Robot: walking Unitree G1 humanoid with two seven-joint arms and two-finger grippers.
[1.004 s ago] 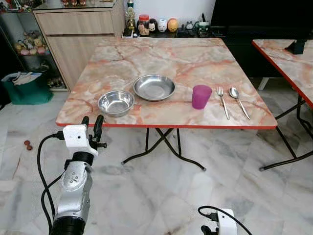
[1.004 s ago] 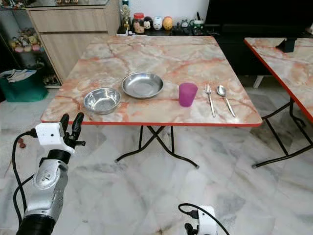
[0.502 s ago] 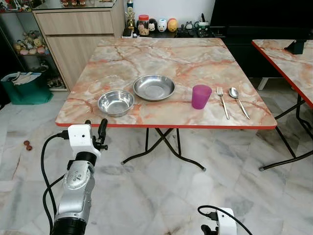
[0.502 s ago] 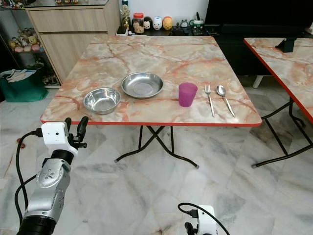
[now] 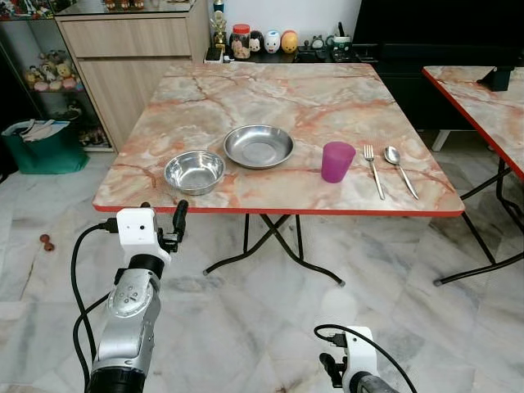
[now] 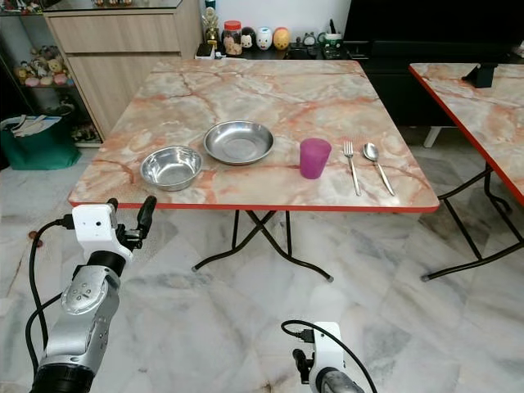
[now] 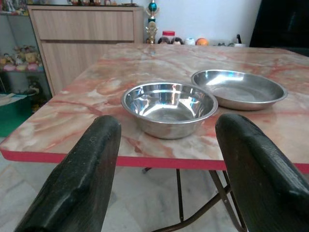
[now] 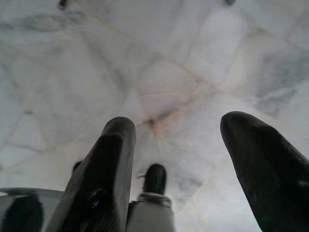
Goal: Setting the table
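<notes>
Bowl [image 7: 168,107] just beyond left end effector [image 7: 166,164]

A bowl [image 5: 194,171] sits on the tabletop [image 5: 278,98] near the front edge, toward the front-left corner. Just behind it and to its right lies a plate [image 5: 259,146], close beside the bowl though not clearly touching. Right of the plate stands a cup [image 5: 337,161], upright. Further right, toward the right edge, a fork [image 5: 373,171] and a spoon [image 5: 400,169] lie side by side, the fork nearer the cup (both run roughly front to back). Past the rear edge a row of small jars and ornaments [image 5: 266,41] stands on a low counter. A second table [image 5: 483,102] stands off to the right, apart. The left gripper [image 5: 160,218] hangs in front of the front edge, below the bowl. The right gripper [image 8: 176,159] hangs low over the floor [image 5: 270,319].
</notes>
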